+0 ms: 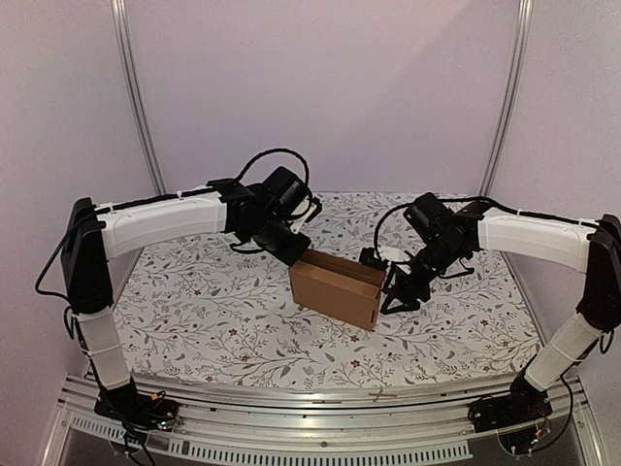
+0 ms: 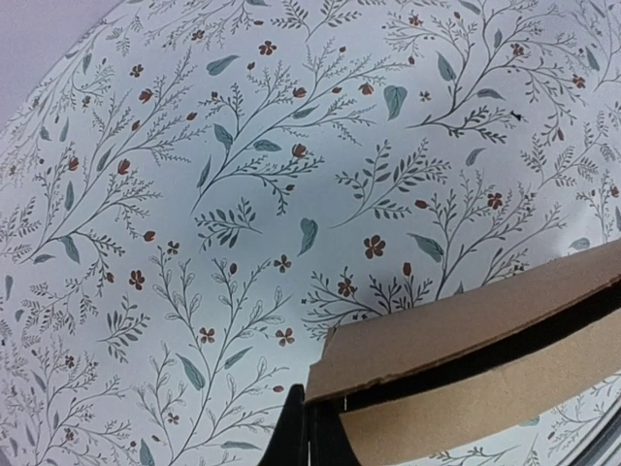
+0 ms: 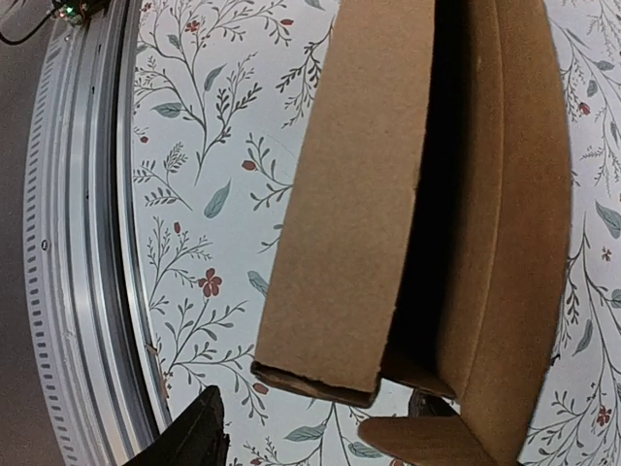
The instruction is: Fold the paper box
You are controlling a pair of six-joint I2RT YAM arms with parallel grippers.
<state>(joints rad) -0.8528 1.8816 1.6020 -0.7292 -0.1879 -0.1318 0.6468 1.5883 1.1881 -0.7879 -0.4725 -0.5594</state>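
The paper box is plain brown cardboard, partly folded into an open shell that stands on the floral table near the middle. My left gripper is at the box's upper left corner. In the left wrist view its fingers are pressed together at the corner of a cardboard panel and seem to pinch it. My right gripper is at the box's right end. In the right wrist view it is open, its fingers wide apart on either side of the box's end. A small flap partly hides one finger.
The table wears a white cloth with a leaf and flower print. A metal rail runs along the near edge and also shows in the right wrist view. Pale walls close off the back and sides.
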